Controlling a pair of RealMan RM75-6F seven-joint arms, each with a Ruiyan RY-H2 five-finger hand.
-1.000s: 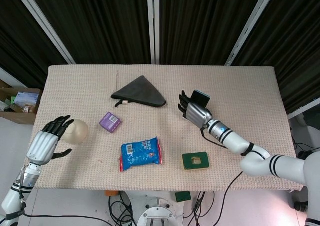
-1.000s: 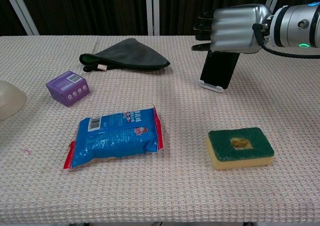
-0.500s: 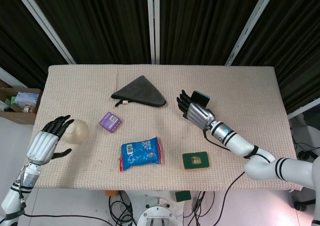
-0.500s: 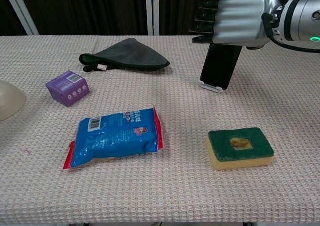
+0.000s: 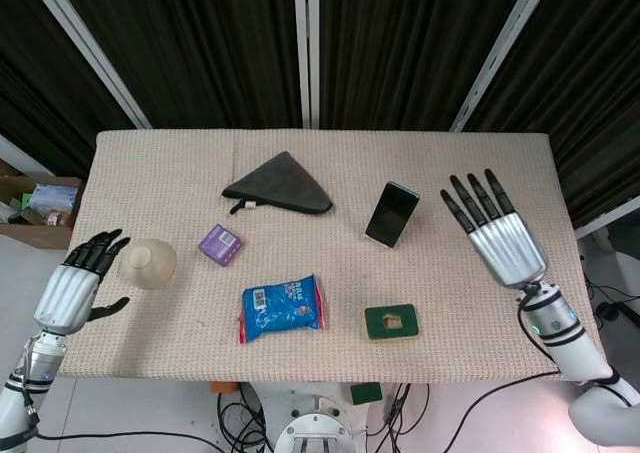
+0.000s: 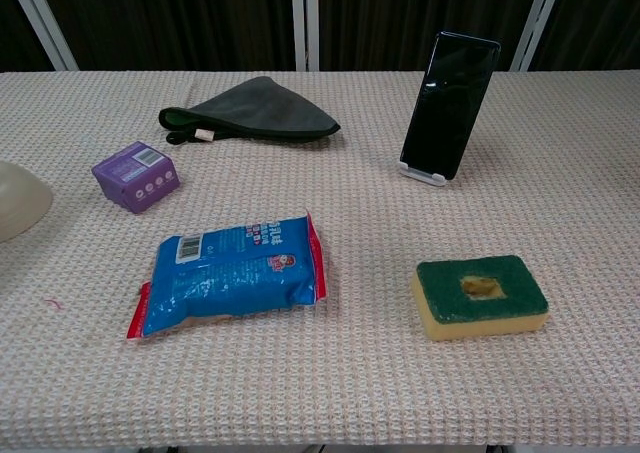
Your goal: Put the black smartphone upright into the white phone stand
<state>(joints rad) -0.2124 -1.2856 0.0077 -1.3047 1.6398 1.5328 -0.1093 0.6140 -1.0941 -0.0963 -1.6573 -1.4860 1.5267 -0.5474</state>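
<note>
Both robot hands empty, fingers spread: left robot hand, right robot hand; white phone stand mostly hidden behind black smartphone.

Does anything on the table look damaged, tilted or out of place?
Only the sponge looks odd: a ragged hole shows in its green top. The black smartphone leans back in the white phone stand, as intended.

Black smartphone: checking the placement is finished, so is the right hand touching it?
No. The right hand is open, well clear of the black smartphone standing alone.
</note>
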